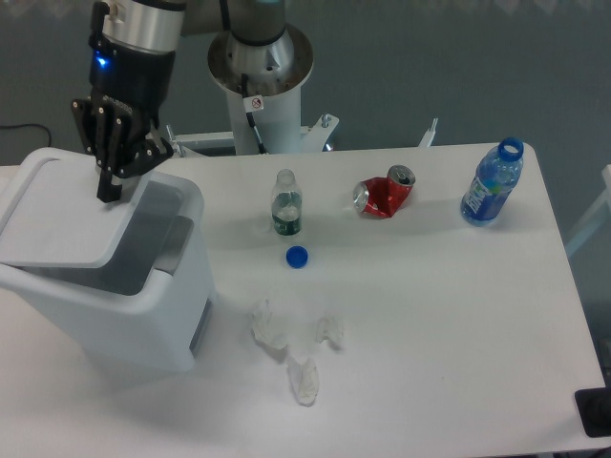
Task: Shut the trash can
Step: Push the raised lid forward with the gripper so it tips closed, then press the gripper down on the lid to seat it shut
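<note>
The trash can (134, 315) is a big white bin at the left of the table. Its flat white lid (57, 215) is tilted over the opening and covers most of it, leaving a gap on the right side by the grey latch tab (175, 244). My gripper (108, 190) points down with its black fingers together, and their tip rests on the far right edge of the lid. Nothing is held between the fingers.
A small clear bottle (285, 203) stands mid-table with a blue cap (297, 256) lying in front of it. Farther right are a crushed red can (383, 195) and a blue bottle (492, 183). Crumpled clear plastic (291, 348) lies near the front.
</note>
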You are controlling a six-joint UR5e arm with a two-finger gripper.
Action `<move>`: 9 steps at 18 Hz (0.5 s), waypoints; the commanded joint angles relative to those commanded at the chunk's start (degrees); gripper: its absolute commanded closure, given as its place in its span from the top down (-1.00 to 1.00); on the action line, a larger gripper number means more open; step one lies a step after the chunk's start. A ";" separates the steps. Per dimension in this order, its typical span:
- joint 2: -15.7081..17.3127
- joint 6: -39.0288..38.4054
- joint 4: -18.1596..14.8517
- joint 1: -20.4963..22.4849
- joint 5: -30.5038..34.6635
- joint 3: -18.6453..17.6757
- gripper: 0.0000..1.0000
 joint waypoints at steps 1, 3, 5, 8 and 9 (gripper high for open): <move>-0.09 -0.09 0.09 0.00 0.00 0.00 -0.80; -0.70 -0.09 0.09 0.09 0.09 0.00 -0.80; -1.23 -0.09 0.09 0.09 0.09 -0.09 -0.80; -2.19 -0.09 0.09 0.09 0.17 -0.09 -0.80; -2.37 0.00 0.09 0.09 0.09 -0.09 -0.80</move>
